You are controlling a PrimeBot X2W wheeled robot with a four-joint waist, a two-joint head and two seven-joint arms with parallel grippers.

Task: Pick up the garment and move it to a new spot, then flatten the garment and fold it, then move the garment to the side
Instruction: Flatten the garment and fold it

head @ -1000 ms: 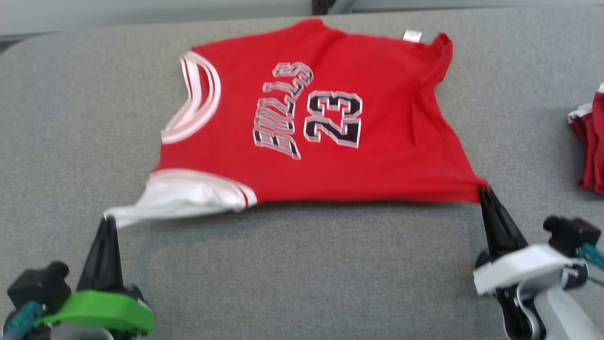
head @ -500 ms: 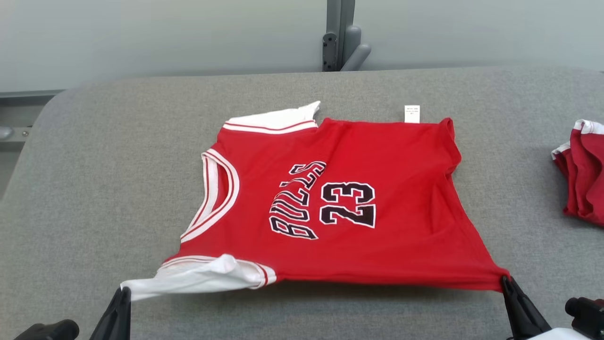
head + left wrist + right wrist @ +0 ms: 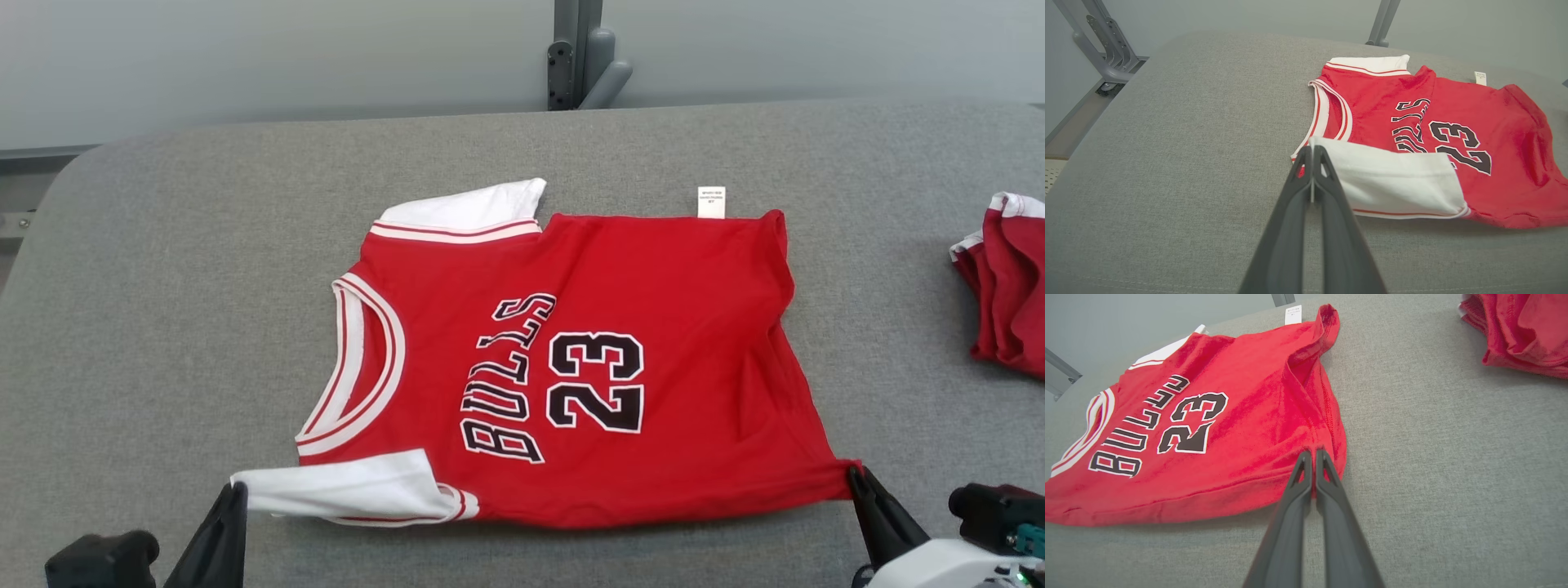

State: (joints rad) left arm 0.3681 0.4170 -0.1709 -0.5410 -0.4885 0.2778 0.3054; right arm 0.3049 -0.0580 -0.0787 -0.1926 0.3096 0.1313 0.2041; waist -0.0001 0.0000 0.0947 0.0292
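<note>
The garment [image 3: 588, 367] is a red jersey with white sleeves and "BULLS 23" in black, spread on the grey padded table [image 3: 163, 286] with its neck to the left. My left gripper [image 3: 237, 487] is shut on the tip of the near white sleeve [image 3: 1392, 179], seen close up where the left gripper [image 3: 1312, 149] pinches the cloth. My right gripper [image 3: 854, 470] is shut on the near hem corner; in the right wrist view the right gripper [image 3: 1313, 453] bites the red hem of the garment [image 3: 1208, 428]. Both near corners are held up off the table.
Another pile of red cloth [image 3: 1008, 286] lies at the table's right edge, also visible as the red pile [image 3: 1523, 330]. A grey metal bracket [image 3: 580, 57] stands behind the table's far edge, with a frame post [image 3: 1106, 45] off the left corner.
The camera has tilted up, so the whole picture shifted down. Both grippers have raised the held near edge a little; the garment now lies flatter, and the far white sleeve has come into sight.
</note>
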